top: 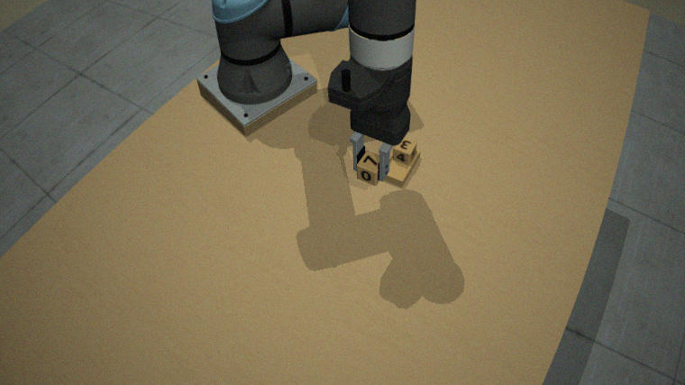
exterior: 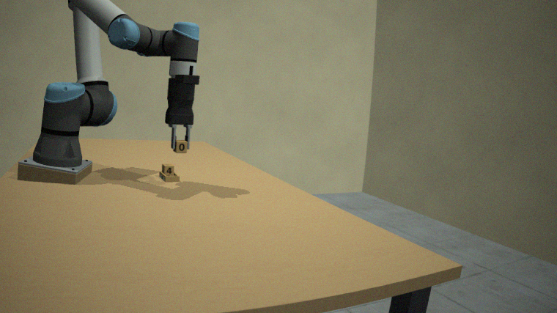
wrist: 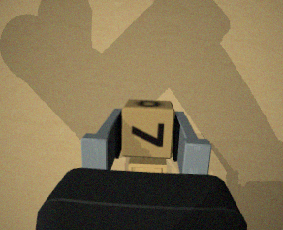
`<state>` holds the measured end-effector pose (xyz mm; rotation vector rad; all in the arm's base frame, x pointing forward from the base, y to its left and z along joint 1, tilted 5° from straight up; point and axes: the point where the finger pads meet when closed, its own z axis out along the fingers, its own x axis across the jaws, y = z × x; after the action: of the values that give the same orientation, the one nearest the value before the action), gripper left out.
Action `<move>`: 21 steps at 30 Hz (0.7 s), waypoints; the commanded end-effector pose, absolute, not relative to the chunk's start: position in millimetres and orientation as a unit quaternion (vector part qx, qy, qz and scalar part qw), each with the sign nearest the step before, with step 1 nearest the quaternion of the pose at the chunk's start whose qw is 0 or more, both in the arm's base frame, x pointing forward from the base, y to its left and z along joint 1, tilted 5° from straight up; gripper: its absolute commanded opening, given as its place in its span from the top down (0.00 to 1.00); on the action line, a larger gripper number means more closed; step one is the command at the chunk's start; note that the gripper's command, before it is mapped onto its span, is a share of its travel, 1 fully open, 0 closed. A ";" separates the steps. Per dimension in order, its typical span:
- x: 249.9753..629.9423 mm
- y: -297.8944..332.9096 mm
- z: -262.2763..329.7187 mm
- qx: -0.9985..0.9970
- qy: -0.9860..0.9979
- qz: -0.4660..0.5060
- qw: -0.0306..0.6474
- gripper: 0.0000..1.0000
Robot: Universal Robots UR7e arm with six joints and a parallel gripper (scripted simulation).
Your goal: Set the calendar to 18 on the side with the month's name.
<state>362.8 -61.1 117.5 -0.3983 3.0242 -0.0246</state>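
My gripper [top: 370,160] is shut on a wooden digit cube [top: 368,169] and holds it well above the table. That cube shows a 7 on top and a 0 on its side; in the exterior view the cube [exterior: 180,146] hangs in the air with the 0 facing the camera. In the wrist view the cube [wrist: 148,130] sits between the two grey fingers with the 7 facing the camera. The second cube [top: 405,150] stands in the wooden tray [top: 404,170], showing a 3 on top and a 4 on its side. The tray [exterior: 169,177] lies flat on the table, below the held cube.
The arm's base [top: 255,92] stands on a plate at the table's back left. The arm's shadow falls across the table in front of the tray.
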 end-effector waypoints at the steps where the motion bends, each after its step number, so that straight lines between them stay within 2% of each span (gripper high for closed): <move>1: 363.0 -61.2 117.8 -0.130 0.990 -0.008 0.046 0.40; 6: 361.4 -51.3 118.7 -0.131 0.990 -0.008 0.046 0.40; 17: 338.3 24.6 125.1 -0.137 0.989 -0.008 0.046 0.40; 21: 336.5 28.6 125.4 -0.137 0.989 -0.008 0.046 0.40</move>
<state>338.5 23.6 124.6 -0.4191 3.0216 -0.0242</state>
